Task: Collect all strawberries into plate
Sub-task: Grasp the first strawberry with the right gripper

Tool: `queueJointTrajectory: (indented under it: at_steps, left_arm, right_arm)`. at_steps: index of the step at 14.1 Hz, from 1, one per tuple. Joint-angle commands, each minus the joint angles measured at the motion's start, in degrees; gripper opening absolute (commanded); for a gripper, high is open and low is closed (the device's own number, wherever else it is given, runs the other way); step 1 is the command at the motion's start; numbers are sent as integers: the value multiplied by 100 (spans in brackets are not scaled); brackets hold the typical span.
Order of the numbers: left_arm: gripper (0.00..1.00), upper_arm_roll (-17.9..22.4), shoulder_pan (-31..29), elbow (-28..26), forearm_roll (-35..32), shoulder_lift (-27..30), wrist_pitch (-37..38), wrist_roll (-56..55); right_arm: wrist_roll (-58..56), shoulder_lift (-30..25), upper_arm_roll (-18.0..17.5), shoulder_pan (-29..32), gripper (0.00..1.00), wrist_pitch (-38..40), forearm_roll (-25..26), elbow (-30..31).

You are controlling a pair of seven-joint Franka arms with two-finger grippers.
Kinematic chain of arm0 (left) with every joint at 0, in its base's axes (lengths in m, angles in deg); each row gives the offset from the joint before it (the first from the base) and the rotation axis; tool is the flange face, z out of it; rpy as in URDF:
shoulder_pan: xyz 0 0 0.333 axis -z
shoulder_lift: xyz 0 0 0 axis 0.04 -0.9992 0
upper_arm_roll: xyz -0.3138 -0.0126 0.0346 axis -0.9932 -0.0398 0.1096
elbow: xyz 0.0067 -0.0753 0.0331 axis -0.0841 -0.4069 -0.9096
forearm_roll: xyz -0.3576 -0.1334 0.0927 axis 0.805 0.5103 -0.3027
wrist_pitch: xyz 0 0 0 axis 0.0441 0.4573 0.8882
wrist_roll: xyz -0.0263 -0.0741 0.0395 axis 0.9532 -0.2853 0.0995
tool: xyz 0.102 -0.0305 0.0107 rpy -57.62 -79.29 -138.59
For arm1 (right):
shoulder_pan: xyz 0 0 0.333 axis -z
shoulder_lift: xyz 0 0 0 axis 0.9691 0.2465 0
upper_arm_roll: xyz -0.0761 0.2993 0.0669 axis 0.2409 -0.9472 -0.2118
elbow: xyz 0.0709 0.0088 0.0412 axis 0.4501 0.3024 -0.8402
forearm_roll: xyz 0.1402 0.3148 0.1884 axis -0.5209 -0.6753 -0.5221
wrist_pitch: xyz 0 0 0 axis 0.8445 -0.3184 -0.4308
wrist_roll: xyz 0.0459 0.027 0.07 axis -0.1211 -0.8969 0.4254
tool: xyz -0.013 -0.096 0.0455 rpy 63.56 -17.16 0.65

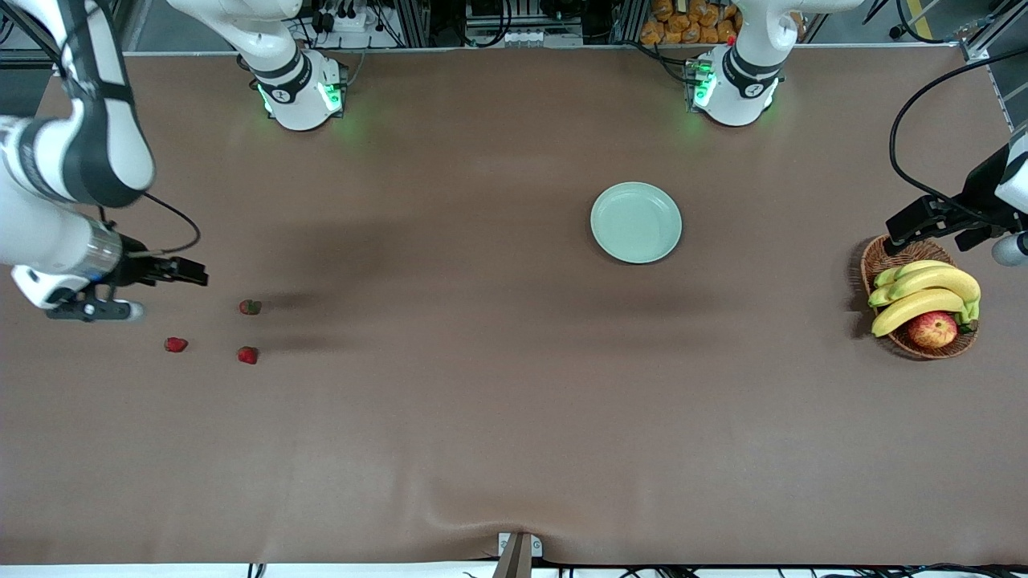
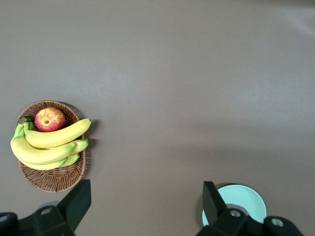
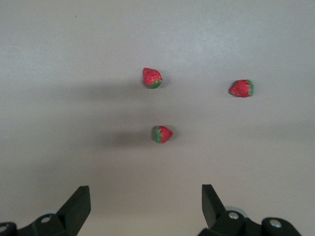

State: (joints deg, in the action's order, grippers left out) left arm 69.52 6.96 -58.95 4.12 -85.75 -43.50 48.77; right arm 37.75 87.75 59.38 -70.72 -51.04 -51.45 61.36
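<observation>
Strawberries (image 1: 248,355) lie in a loose group of three on the brown table (image 1: 482,417) toward the right arm's end, all well apart from the pale mint-green plate (image 1: 636,222), which sits bare and farther from the front camera than any of them. The right gripper (image 1: 189,273) hangs over the table just beside the berries, fingers spread wide and holding nothing. The left gripper (image 1: 911,225) hovers over bare table between the plate and the wicker fruit basket (image 1: 879,261) of bananas (image 1: 923,293) and an apple (image 1: 932,329), likewise spread wide.
</observation>
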Motion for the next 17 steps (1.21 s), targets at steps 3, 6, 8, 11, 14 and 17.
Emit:
queueJointTrajectory:
  at_steps: [3, 6, 8, 11, 14, 17]
  left_arm:
    - [100, 3, -1, 68, 152, -24, 20, 62]
    - [100, 3, -9, 68, 143, -24, 20, 88]
    - [100, 3, -18, 59, 152, -24, 20, 88]
    - [100, -5, 8, 59, 152, -24, 20, 70]
    - [100, -5, 26, 68, 152, -33, 20, 79]
    - [100, -5, 35, 50, 152, -24, 29, 44]
  right_arm:
    - [67, 829, -10, 9, 100, -948, -70, 120]
    - [94, 1199, -10, 17, 100, -1090, -70, 120]
    - [129, 1453, -10, 70, 100, -1292, -70, 129]
    - [129, 1683, -10, 114, 100, -1424, -70, 216]
    - [129, 1841, -10, 105, 100, -1783, -70, 418]
    - [129, 1903, -10, 105, 100, -2136, -70, 656]
